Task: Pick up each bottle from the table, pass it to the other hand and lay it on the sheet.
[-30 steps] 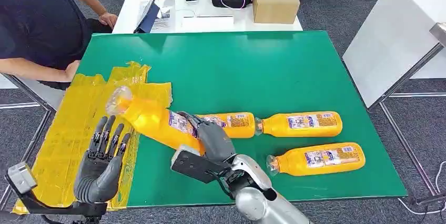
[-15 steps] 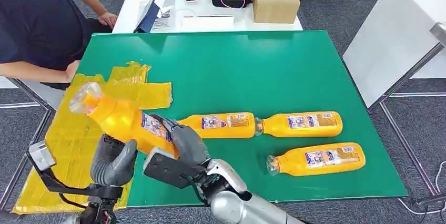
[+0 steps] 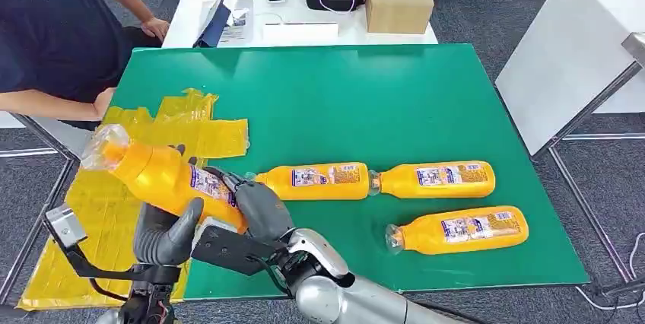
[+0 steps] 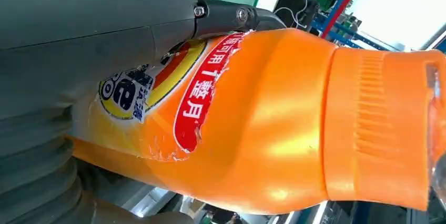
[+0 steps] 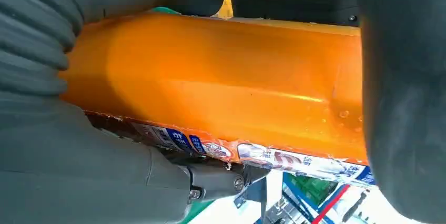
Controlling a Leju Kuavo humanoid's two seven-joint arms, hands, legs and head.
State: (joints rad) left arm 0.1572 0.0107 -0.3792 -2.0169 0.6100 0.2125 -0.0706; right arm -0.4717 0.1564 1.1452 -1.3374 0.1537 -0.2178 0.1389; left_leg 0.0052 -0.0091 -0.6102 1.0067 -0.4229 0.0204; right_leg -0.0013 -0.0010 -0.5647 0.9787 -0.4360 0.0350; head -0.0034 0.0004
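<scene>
Both our left hand (image 3: pixel 163 233) and right hand (image 3: pixel 258 208) grasp the orange bottle (image 3: pixel 163 176), tilted above the yellow sheet's (image 3: pixel 91 210) table-side edge.

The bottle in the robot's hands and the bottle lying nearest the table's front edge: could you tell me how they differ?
The held bottle is up off the table, gripped by the left hand and the right hand; the front bottle lies flat on the green table, untouched. The held bottle tilts, its cap end raised over the yellow sheet; the front bottle lies level, cap end toward the robot's left. Both are orange with similar labels.
</scene>
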